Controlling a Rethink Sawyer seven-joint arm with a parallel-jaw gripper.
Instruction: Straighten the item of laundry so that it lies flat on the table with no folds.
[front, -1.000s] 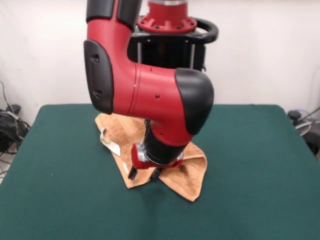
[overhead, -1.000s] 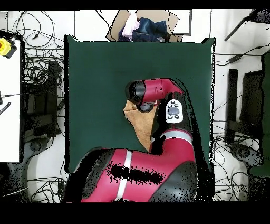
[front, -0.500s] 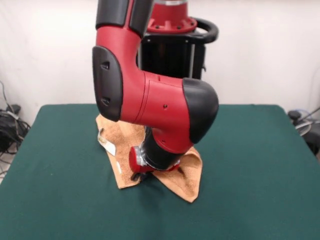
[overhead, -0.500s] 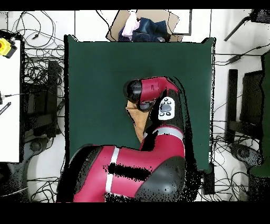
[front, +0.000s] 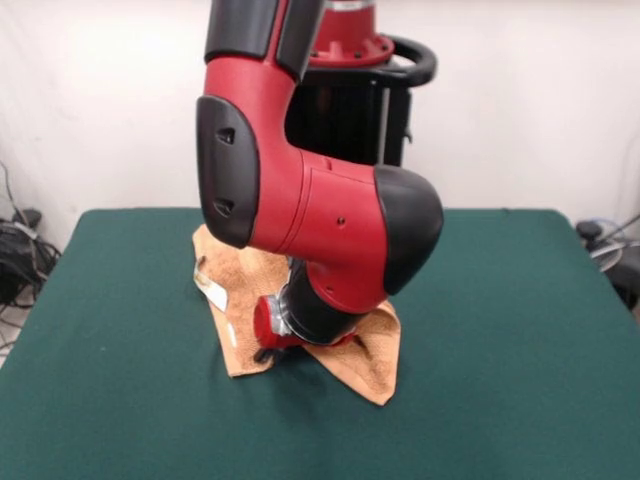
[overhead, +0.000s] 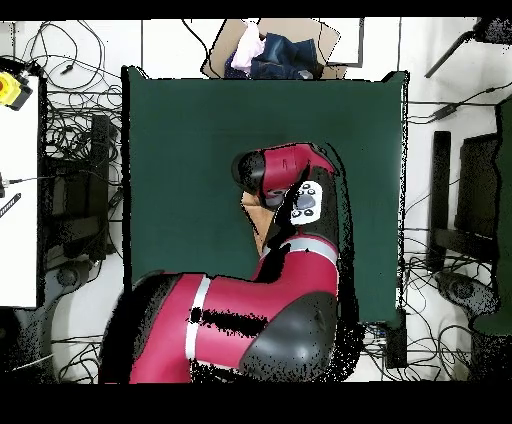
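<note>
The peach towel (front: 362, 362) lies crumpled and folded on the green table (front: 500, 340), a little left of its middle, with a white label on its left edge. My gripper (front: 270, 352) is down on the towel's near left part, mostly hidden under the red wrist. In the overhead view the arm covers nearly all of the towel (overhead: 261, 233), and only a small strip shows on the table (overhead: 190, 150). The gripper (overhead: 268, 203) there is hidden under the wrist.
The robot's pedestal (front: 345, 90) stands at the table's far side. In the overhead view an open cardboard box with clothes (overhead: 270, 52) sits beyond the table's top edge. Cables lie along both sides, and a white bench (overhead: 18, 190) stands at the left.
The gripper has moved slightly to the front picture's left and is still down on the towel. The towel's near left corner has shifted a little to the left too.
</note>
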